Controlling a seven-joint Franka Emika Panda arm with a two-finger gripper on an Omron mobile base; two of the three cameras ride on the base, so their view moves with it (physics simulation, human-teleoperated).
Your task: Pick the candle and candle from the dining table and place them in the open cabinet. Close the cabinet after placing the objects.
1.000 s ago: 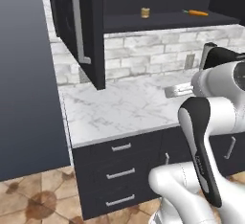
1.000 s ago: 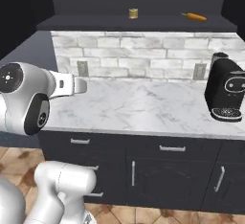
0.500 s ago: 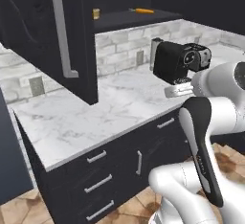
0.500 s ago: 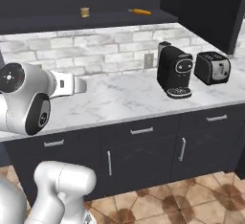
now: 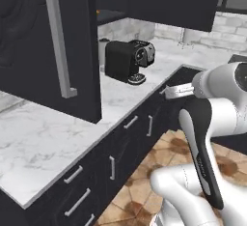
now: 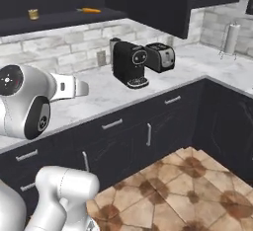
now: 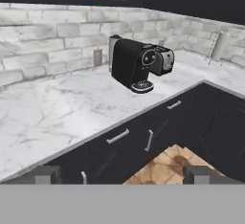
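Looking past your gripper (image 7: 122,174), fingers spread wide w/ nothing between them, you've got dark drawers (image 7: 119,139) nearest, then the marble counter (image 7: 57,108) w/ a black coffee machine (image 7: 131,62) in front of white brick. Farthest, up on the open cabinet's shelf (image 6: 59,20): the squat golden candle (image 6: 33,14) stands upright, well left of the carrot (image 6: 89,10), which lies lengthwise along the shelf.

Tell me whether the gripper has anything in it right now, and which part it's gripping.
Nothing is held. In the hand view the gripper is open, its fingertips wide apart with the marble counter, dark drawers and tiled floor beyond them.
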